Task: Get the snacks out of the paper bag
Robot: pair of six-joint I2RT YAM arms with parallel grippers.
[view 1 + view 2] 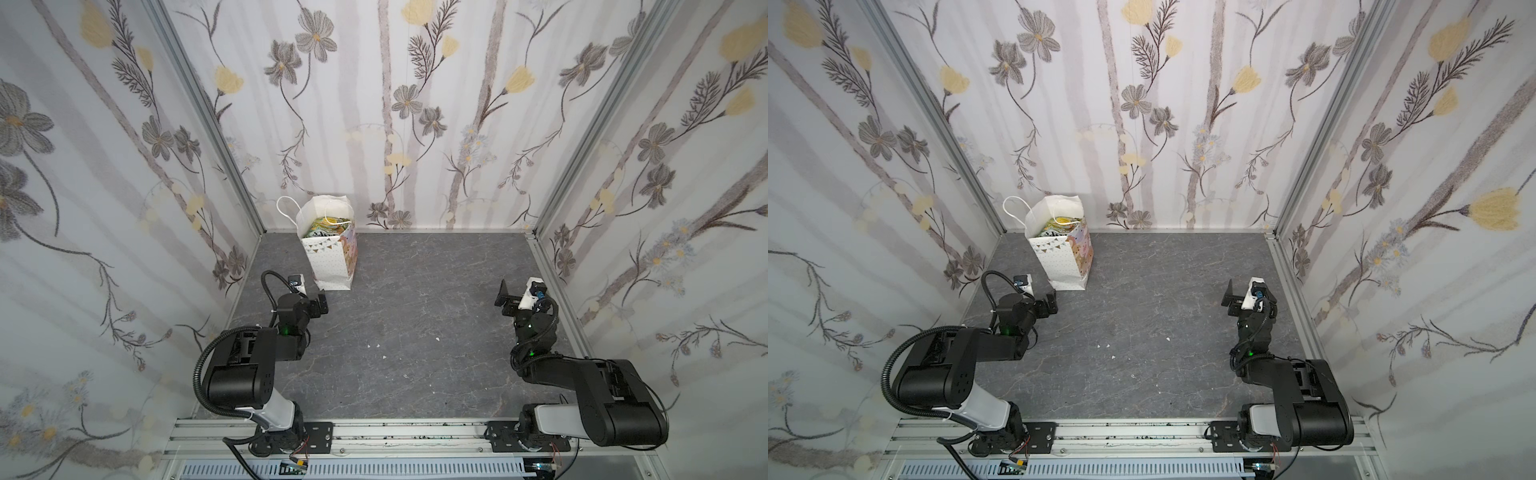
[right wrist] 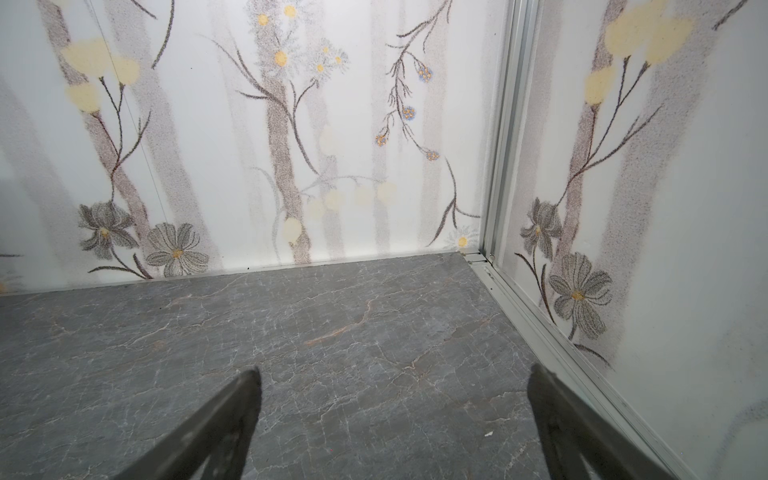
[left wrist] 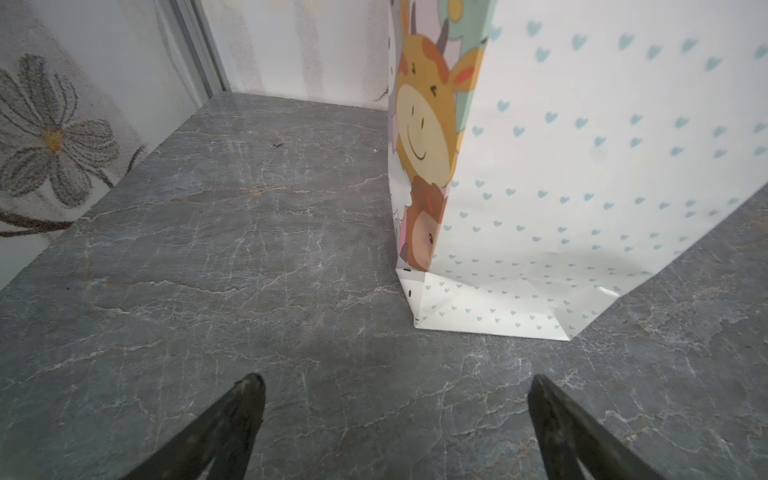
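The white paper bag (image 1: 332,262) (image 1: 1065,266) stands upright at the back left of the table, mouth open and cord handles up. Green and yellow snacks (image 1: 328,226) (image 1: 1057,224) show inside its opening; how many are there is hidden. My left gripper (image 1: 322,305) (image 1: 1052,302) sits low just in front of the bag, open and empty. In the left wrist view the bag's dotted side (image 3: 582,187) rises close ahead of the gripper (image 3: 397,382). My right gripper (image 1: 505,297) (image 1: 1231,297) (image 2: 395,378) is open and empty at the right, far from the bag.
The grey marble table (image 1: 415,311) is boxed in by flowered walls on three sides, with aluminium posts at the back corners. A metal rail (image 1: 415,432) carrying both arm bases runs along the front edge. A few white crumbs (image 1: 376,345) lie mid-table.
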